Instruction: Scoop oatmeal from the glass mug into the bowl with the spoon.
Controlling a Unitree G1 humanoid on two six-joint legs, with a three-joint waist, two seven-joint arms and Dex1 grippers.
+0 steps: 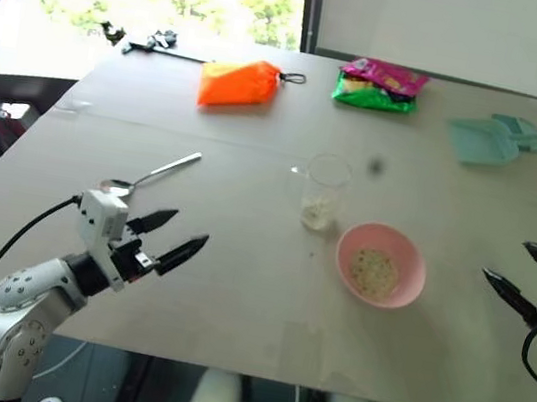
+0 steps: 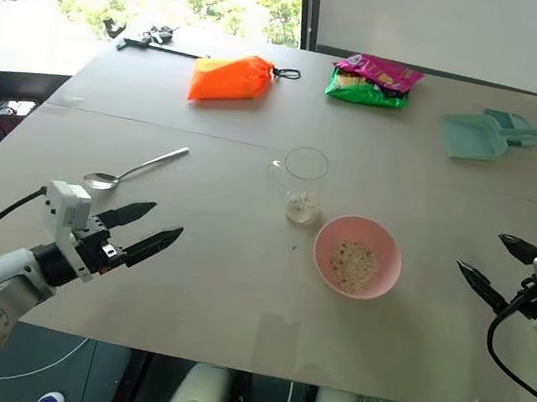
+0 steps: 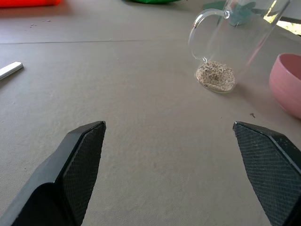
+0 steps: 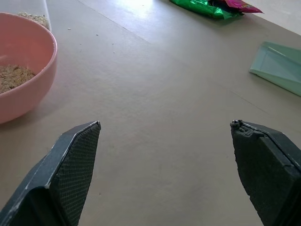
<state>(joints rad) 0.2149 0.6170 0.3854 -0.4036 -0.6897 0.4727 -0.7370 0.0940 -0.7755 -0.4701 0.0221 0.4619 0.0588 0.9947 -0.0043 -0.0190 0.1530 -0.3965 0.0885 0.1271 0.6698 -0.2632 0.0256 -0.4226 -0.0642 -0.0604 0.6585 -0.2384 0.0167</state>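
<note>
Left wrist view, clear glass mug (image 3: 229, 44), handled, beige oatmeal (image 3: 215, 76) thinly covering bottom

On the table (image 2: 235, 287) there is one glass mug (image 2: 301, 184), one pink bowl (image 2: 357, 256), one spoon (image 2: 134, 168), one orange pouch (image 2: 229, 78), one green and one pink snack packet (image 2: 372, 81), one teal dustpan (image 2: 486, 132) and one black clip-like object (image 2: 143, 36). Oatmeal (image 2: 353, 262) lies in two heaps, one in the bowl and one in the mug. Two tools are counted: the left tool (image 2: 140, 225) and the right tool (image 2: 497, 261).
</note>
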